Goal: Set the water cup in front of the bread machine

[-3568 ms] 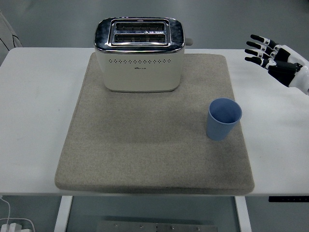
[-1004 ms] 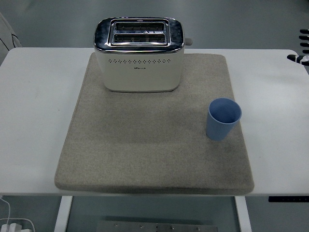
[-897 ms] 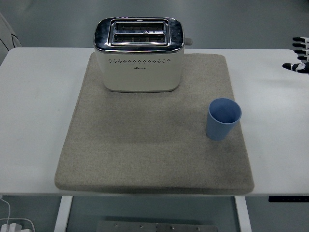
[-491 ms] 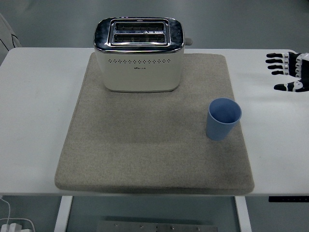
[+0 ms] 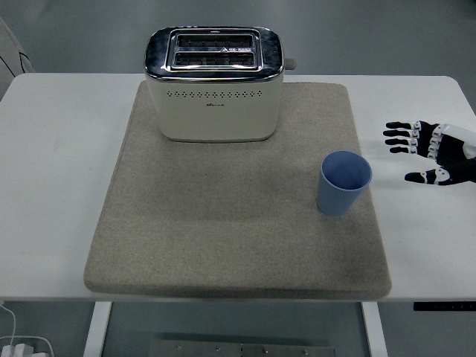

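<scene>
Blue water cup (image 5: 344, 182) upright on grey mat (image 5: 223, 223), at 4 o'clock from the bread machine (image 5: 214, 83); right hand (image 5: 435, 152) at cup's 3 o'clock, fingers spread, grasping nothing

Right hand (image 5: 437, 152) cut off at the wrist by the 3 o'clock edge, arm behind it out of sight. Small print on the front of the bread machine (image 5: 214, 83) too tiny to read, slots on top too dark to tell what lies inside, knob at its 3 o'clock side half hidden behind the body. Bench (image 5: 52, 149) clipped at both side edges, with its legs and a white cable (image 5: 15, 327) at 7 o'clock cut by the bottom edge.
</scene>
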Robot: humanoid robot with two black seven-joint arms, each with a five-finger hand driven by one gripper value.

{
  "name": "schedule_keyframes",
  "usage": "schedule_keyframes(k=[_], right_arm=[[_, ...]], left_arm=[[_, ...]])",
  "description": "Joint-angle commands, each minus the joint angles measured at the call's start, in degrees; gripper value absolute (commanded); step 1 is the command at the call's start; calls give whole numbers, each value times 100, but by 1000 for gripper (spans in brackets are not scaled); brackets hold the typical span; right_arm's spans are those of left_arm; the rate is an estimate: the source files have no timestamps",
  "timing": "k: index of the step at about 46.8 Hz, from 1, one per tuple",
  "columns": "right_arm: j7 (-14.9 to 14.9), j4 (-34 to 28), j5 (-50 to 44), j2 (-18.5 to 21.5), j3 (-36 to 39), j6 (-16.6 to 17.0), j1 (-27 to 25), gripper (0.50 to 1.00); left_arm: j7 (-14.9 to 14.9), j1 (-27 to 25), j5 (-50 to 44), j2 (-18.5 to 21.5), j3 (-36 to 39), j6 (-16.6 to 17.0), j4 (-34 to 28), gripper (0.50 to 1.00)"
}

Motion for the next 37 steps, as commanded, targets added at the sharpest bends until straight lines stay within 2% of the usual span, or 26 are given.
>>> schedule_keyframes(k=[1, 11, 28, 37], right_arm=[[0, 7, -2, 128, 11, -1, -81, 928], [0, -1, -2, 427, 20, -1, -152, 928], [0, -1, -20, 717, 29, -3, -292, 928], [0, -1, -20, 876, 29, -328, -319, 928]], left_arm=[[-2, -1, -1, 0, 0, 0, 0, 1000], [-2, -1, -1, 0, 0, 0, 0, 1000], [-2, -1, -1, 0, 0, 0, 0, 1000], [-2, -1, -1, 0, 0, 0, 0, 1000]])
